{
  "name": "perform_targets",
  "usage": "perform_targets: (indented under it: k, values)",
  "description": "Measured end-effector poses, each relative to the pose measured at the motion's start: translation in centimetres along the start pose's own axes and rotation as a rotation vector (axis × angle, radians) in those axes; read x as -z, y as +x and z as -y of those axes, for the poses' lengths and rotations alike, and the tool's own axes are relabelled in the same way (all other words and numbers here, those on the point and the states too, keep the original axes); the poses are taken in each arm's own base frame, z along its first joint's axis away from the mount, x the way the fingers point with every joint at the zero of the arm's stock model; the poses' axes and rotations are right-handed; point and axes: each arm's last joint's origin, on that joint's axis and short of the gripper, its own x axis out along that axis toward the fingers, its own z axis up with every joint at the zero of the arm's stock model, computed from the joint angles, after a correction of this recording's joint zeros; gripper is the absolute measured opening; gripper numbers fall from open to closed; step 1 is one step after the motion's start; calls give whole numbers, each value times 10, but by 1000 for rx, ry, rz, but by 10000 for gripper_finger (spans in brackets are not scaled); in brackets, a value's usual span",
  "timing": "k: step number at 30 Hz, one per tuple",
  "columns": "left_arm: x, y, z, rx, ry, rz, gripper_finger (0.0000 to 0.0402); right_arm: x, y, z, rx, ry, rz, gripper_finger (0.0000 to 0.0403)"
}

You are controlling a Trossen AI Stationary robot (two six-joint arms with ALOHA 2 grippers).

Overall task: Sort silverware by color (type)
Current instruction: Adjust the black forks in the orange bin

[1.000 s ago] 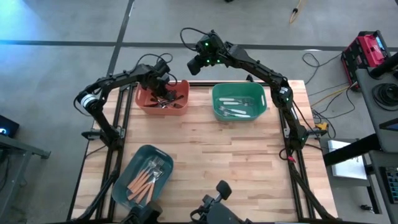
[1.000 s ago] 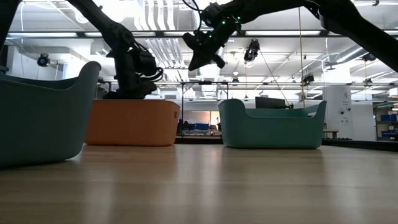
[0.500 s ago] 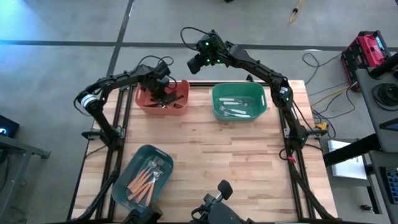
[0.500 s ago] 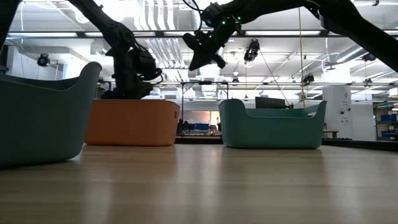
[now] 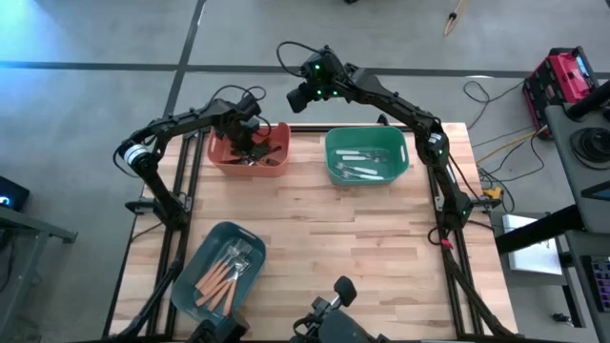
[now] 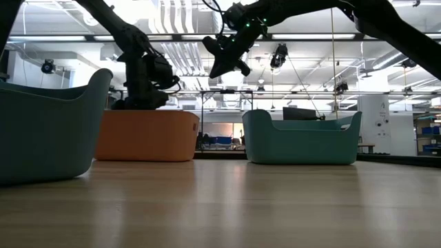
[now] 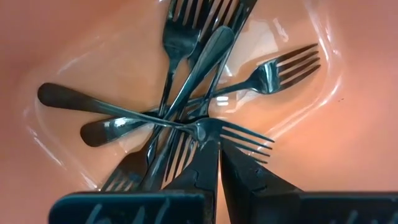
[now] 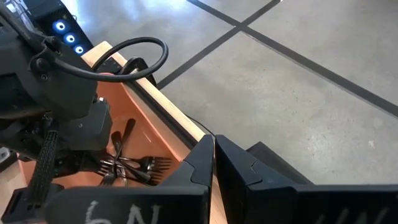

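Note:
Several black forks (image 7: 186, 74) lie crossed on the floor of the orange bin (image 5: 276, 164) at the table's far left. My left gripper (image 7: 214, 142) points down into that bin, shut above the topmost black fork (image 7: 249, 134). In the low view the bin's wall (image 6: 148, 134) hides its fingertips. My right gripper (image 5: 297, 98) hangs high over the table's far edge between the orange bin and the green bin (image 5: 400, 157), shut and holding nothing. White-handled silverware (image 5: 360, 164) lies in the green bin. Orange-handled pieces (image 5: 219, 278) lie in the teal bin (image 5: 238, 235) at the near left. My left gripper is just above the head of the topmost black fork, with nothing between its two fingertips. The fingers come from above, pointing down. The fork lies about level across the other forks, its handle (image 7: 68, 96) reaching away over the pile.
The three bins stand apart, with bare wooden tabletop (image 5: 362, 248) between them and along the near right. In the right wrist view my left arm (image 8: 56, 106) stands over the orange bin, with the concrete floor beyond the far edge.
My left gripper has tipped a little over the orange bin while staying in place, still shut. My right arm has kept still.

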Motion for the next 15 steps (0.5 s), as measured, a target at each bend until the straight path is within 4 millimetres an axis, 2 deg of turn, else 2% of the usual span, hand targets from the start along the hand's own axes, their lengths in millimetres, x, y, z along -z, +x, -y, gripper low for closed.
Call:
perform_targets:
  k: [15]
  values:
    - [-12, -17, 3, 8, 33, 70, 0, 0, 0, 0, 0, 18, 1, 9]
